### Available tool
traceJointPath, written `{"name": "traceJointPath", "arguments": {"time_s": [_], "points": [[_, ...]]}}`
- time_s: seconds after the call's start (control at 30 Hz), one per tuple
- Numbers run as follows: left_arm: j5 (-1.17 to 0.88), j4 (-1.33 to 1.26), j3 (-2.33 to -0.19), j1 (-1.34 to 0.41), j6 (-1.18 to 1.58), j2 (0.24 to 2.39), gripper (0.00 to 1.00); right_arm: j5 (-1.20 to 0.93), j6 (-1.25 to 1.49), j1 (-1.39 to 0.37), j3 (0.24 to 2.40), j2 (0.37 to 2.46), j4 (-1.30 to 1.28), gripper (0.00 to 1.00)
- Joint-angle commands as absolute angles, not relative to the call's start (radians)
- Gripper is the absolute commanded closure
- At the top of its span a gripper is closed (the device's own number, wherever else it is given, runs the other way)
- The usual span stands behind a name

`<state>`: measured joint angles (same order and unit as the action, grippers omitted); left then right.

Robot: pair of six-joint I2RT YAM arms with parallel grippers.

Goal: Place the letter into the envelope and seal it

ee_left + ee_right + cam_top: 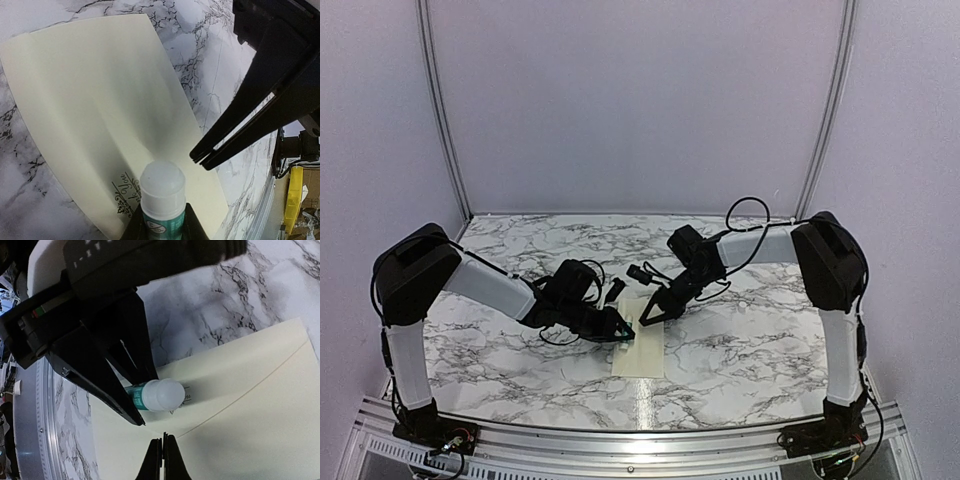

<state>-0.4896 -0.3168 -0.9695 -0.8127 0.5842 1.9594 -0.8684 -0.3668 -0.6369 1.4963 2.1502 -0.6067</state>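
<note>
Cream envelope (640, 352), contents hidden from us; left gripper (624, 332) clamps glue tube (162, 196), nine o'clock; right gripper (163, 441) closed, empty.

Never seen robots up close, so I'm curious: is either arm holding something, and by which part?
The left gripper holds the glue tube by its green body, white end out. The right gripper is shut, empty.

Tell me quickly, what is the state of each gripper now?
Left gripper: closed on the glue stick.
Right gripper: closed, holding nothing.
</note>
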Motion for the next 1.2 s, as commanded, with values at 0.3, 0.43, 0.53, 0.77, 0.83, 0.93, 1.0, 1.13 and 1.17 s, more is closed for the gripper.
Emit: {"name": "traceJointPath", "arguments": {"time_s": [0.3, 0.43, 0.53, 0.77, 0.83, 0.93, 1.0, 1.13, 1.17], "points": [[-0.474, -0.301, -0.963, -0.818, 0.581, 1.970, 1.00, -0.950, -0.333, -0.664, 1.572, 2.234, -0.646, 1.00], [-0.473, -0.302, -0.962, -0.818, 0.580, 1.969, 1.00, -0.953, -0.322, -0.667, 1.577, 2.248, -0.647, 1.00], [-0.469, -0.302, -0.960, -0.819, 0.578, 1.963, 1.00, -0.946, -0.299, -0.667, 1.578, 2.267, -0.642, 1.00], [-0.468, -0.304, -0.943, -0.818, 0.583, 1.914, 1.00, -0.912, -0.274, -0.667, 1.576, 2.303, -0.641, 1.00], [-0.467, -0.305, -0.932, -0.818, 0.580, 1.882, 1.00, -0.904, -0.272, -0.666, 1.575, 2.309, -0.641, 1.00], [-0.460, -0.305, -0.914, -0.819, 0.582, 1.832, 1.00, -0.884, -0.269, -0.667, 1.571, 2.315, -0.641, 1.00], [-0.455, -0.305, -0.902, -0.818, 0.588, 1.805, 1.00, -0.871, -0.268, -0.667, 1.569, 2.321, -0.641, 1.00], [-0.453, -0.305, -0.877, -0.822, 0.604, 1.777, 1.00, -0.861, -0.266, -0.667, 1.565, 2.329, -0.642, 1.00], [-0.452, -0.305, -0.869, -0.824, 0.612, 1.773, 1.00, -0.860, -0.265, -0.666, 1.565, 2.331, -0.642, 1.00]]}}
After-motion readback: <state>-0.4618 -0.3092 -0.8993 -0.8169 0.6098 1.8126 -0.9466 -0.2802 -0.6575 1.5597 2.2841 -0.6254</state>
